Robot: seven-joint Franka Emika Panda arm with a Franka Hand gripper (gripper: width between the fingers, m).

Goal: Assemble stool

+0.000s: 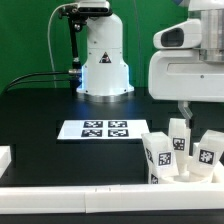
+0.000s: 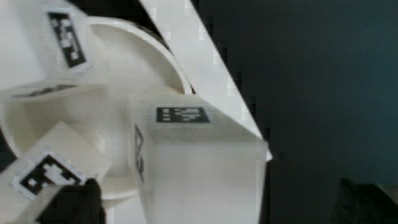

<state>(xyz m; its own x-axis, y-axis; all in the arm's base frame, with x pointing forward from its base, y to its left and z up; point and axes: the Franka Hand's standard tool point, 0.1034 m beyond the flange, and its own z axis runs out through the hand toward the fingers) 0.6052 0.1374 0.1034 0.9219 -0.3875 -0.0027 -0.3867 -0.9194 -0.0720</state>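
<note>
1. The gripper (image 1: 183, 113) is hanging in the right half of the exterior frame, just above the cluster of stool parts, with its jaws standing wide apart and nothing between them.
2. The stool parts are sitting bunched together at the lower right of the exterior frame, pressed into the corner where the white border rail (image 1: 70, 190) is running along the bottom edge.
3. Three tagged legs are showing there: a left leg (image 1: 160, 152), a middle leg (image 1: 179, 136) and a right leg (image 1: 208, 153), all standing roughly upright and leaning a little (each is carrying a black-and-white square tag).
4. The seat disc (image 2: 134, 70) is appearing in the wrist view as a curved white rim behind the legs; in the exterior view it is mostly hidden among them.
5. In the wrist view, one chunky leg (image 2: 199, 150) is filling the centre of the picture, its tag facing the camera.
6. The marker board (image 1: 97, 130) is lying flat on the black table (image 1: 35, 115), at centre frame, apart from the stool parts.
7. The arm's white base (image 1: 105, 60) is standing at upper centre.
</note>
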